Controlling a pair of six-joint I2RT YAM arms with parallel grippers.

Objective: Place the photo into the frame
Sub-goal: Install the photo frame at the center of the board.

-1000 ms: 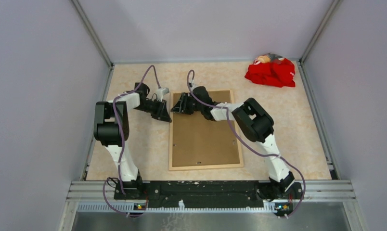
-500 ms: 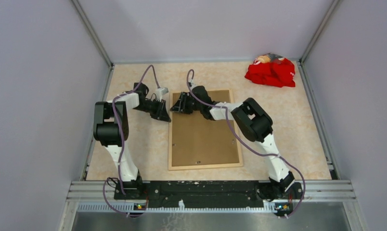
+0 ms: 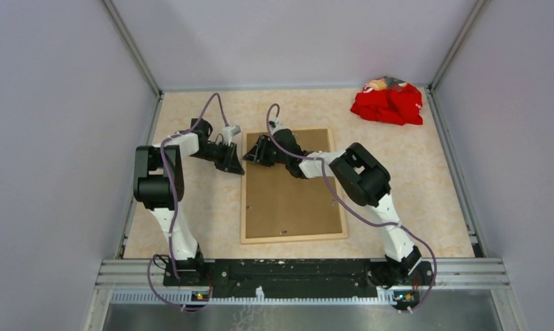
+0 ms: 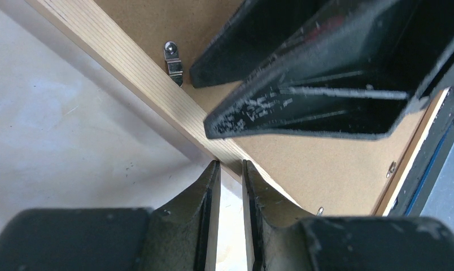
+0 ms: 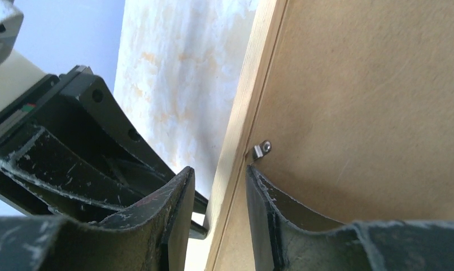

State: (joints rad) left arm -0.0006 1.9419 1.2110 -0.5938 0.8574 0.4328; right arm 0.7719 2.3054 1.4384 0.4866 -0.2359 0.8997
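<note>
**Left fingers and right fingers meet at the left long side of a large rectangular light wooden picture frame lying back-up on the pale marbled desk.**

One long side of the frame runs between the right fingers. They stand spread astride it, one over the desk outside, the other over the plain brown backing board inside, close to a small metal clip. A gap shows on the outer side. The left fingers are almost pressed together with only a thin slit between them. Their tips sit just beside the frame's outer edge, facing the right fingers, and I cannot tell whether they pinch anything. The board fills the frame and stretches away from both pairs toward the arm bases. A crumpled red cloth lies well apart from the right fingers, in the desk's far right corner.
</note>
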